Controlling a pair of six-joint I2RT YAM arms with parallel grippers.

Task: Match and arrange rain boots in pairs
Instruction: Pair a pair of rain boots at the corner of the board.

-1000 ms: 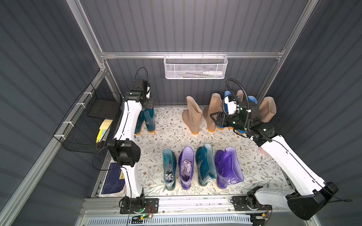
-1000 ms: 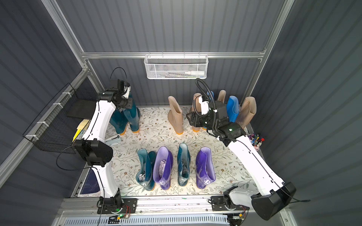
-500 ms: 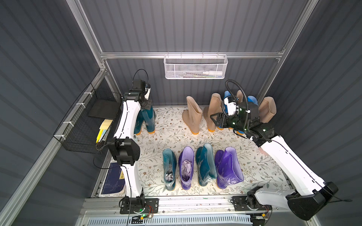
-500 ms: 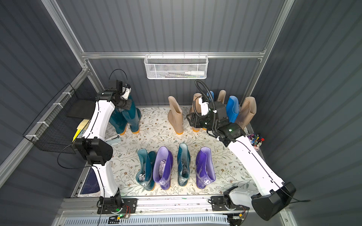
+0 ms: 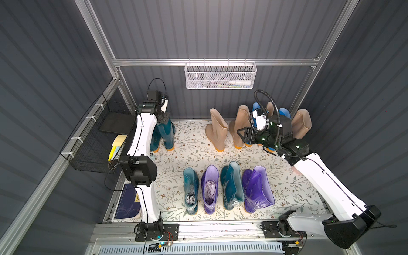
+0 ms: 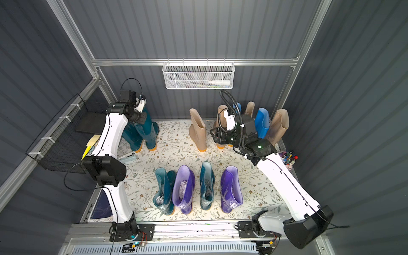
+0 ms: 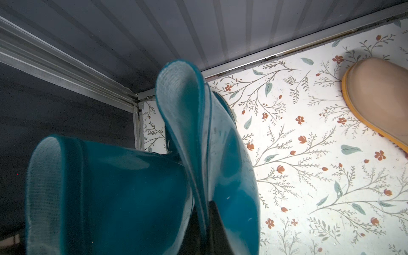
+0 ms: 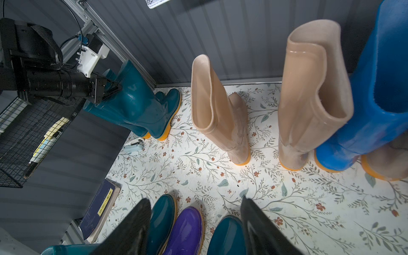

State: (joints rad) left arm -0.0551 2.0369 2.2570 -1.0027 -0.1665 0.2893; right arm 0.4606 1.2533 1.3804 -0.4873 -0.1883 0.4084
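Pairing the two teal boots in the back-left corner appears to be the step in hand. The left gripper [image 8: 114, 88] is closed on the cuff of the held teal boot [image 7: 220, 154]. The left wrist view shows that cuff pinched flat against a dark finger [image 7: 212, 229]. The boot's sole rests on the floral mat [image 5: 189, 154], and its shaft touches the second teal boot [image 7: 110, 187], which leans toward the side wall.

The right gripper [image 5: 242, 135] holds nothing. Its jaws stand apart, and it hovers just in front of the group along the back wall. There the beige boots [image 5: 217, 130] and the blue boots [image 6: 261, 122] stand mixed and not yet sorted by colour. In the front row, the front teal boots [image 5: 191, 189] alternate with the purple boots [image 5: 257, 189], all upright. Most of the task therefore looks outstanding.

Next move, as judged:
1. Open the left jaws only once the held boot stands on its own.
2. Withdraw upward, clear of the soft cuff, because the leaning neighbour could tip if dragged.
3. Direct the right gripper to one beige cuff. The shafts stand close together, so the fingers must enter without pushing on a blue boot.
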